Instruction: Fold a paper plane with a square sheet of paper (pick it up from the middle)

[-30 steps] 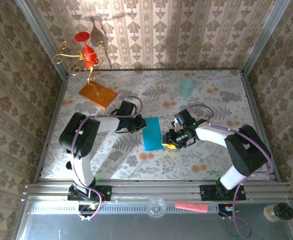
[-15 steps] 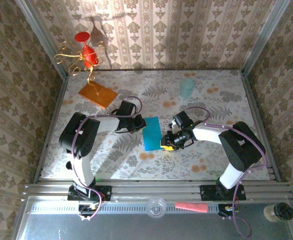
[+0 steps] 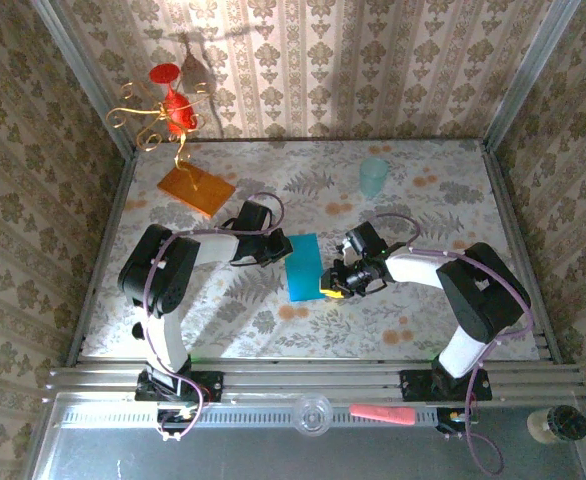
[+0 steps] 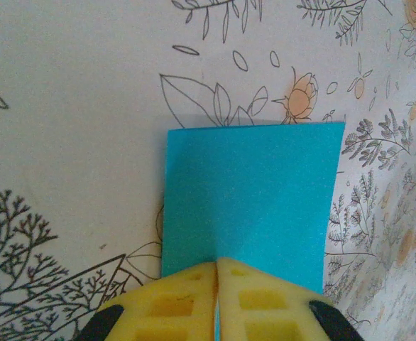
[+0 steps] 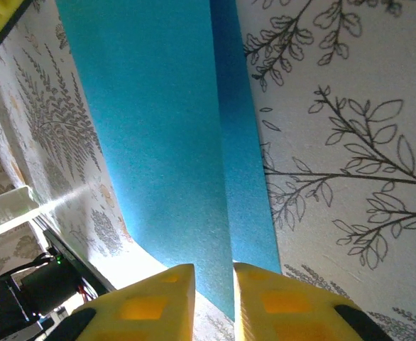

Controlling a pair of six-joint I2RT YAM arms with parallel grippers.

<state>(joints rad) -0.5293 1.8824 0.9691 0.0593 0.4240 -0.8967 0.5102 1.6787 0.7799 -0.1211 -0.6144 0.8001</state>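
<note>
- Now the folded square sheet of paper (image 3: 304,266) lies at the surface's middle, long axis near-to-far.
- Left gripper (image 4: 216,266) jaws clamp its left edge.
- Right gripper (image 5: 214,273) jaws, slightly apart (not yet pinching), straddle its right edge.

The flowered table (image 3: 413,320) carries the paper (image 3: 304,266); a slab (image 3: 195,189) sits behind-left of it, a cup (image 3: 373,176) behind-right.

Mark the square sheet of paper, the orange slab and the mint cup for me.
square sheet of paper (image 3: 304,266), top external view, middle of its blue face.
orange slab (image 3: 195,188), top external view, centre of its top face.
mint cup (image 3: 373,177), top external view, on its side wall.
</note>
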